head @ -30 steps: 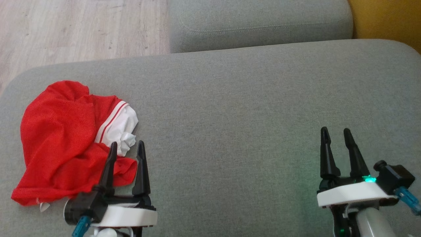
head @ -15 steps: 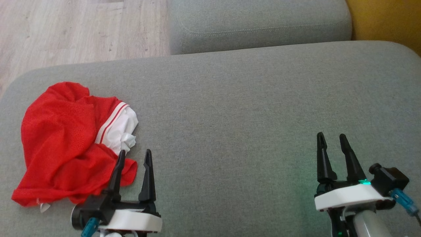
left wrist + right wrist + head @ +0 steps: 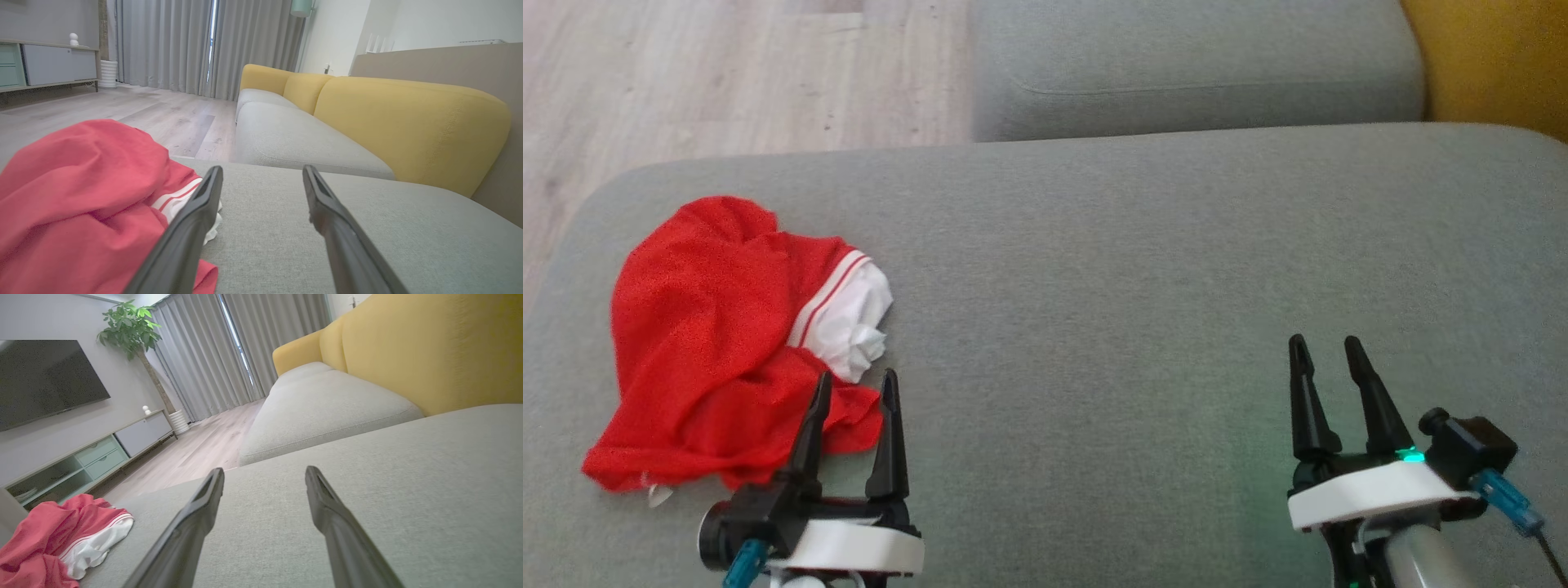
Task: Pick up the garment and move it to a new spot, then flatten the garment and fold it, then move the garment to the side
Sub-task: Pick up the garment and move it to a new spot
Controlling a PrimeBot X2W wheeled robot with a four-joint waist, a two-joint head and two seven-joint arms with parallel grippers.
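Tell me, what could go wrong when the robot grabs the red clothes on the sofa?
1. The garment lies crumpled in layers. The open left end effector, at its near edge, might pinch just one fold, so it could slip out.
2. It sits near the left end of the grey cushion, so a nudge might push it toward the floor.

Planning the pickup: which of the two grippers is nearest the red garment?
The left gripper: its open fingers stand at the edge of the red garment, while the right gripper sits far off over bare grey cushion.
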